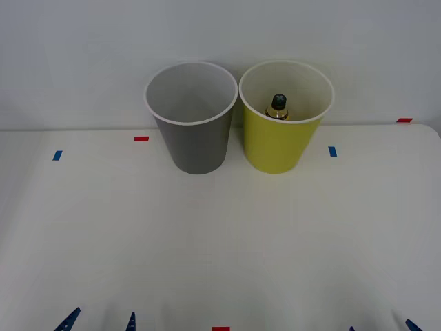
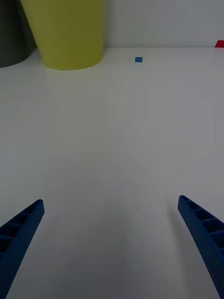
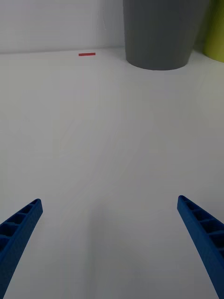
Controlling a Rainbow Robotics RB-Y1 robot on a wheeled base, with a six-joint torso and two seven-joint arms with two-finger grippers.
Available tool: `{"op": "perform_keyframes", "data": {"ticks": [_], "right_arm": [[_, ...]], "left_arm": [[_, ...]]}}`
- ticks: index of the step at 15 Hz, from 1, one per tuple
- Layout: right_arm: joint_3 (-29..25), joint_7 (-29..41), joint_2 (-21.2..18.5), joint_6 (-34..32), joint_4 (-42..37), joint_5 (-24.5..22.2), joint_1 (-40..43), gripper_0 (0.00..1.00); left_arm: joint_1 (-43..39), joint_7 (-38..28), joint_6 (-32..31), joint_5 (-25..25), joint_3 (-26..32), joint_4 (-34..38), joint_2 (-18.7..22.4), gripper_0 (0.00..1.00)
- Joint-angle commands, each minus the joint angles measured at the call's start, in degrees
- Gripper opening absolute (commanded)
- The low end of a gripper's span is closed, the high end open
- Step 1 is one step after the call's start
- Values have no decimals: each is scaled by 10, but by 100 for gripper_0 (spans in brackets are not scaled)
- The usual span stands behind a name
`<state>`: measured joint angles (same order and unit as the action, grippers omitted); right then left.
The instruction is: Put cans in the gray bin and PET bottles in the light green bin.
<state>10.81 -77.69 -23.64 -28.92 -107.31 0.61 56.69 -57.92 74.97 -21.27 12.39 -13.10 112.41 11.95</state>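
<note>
Both jaws, left gripper [image 3: 109,247] & right gripper [image 2: 109,247], released, parked at 6 o'clock; bottle [image 1: 278,105] sits inside green bin [image 1: 279,148], so sorting looks done.

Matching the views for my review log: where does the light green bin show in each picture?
Front view: the light green bin stands at the table's back, right of the gray bin, a bottle inside.
Right wrist view: its lower wall near the upper left corner.
Left wrist view: a sliver at the right edge.
Shared landmark: the gray bin beside it.
</note>
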Motion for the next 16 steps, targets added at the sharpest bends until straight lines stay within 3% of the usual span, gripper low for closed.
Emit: {"op": "perform_keyframes", "data": {"ticks": [1,16], "right_arm": [[0,0,0,0,0,0,0,100],[0,0,0,0,0,0,0,100]], "left_arm": [[0,0,0,0,0,0,0,100],[0,0,0,0,0,0,0,100]]}}
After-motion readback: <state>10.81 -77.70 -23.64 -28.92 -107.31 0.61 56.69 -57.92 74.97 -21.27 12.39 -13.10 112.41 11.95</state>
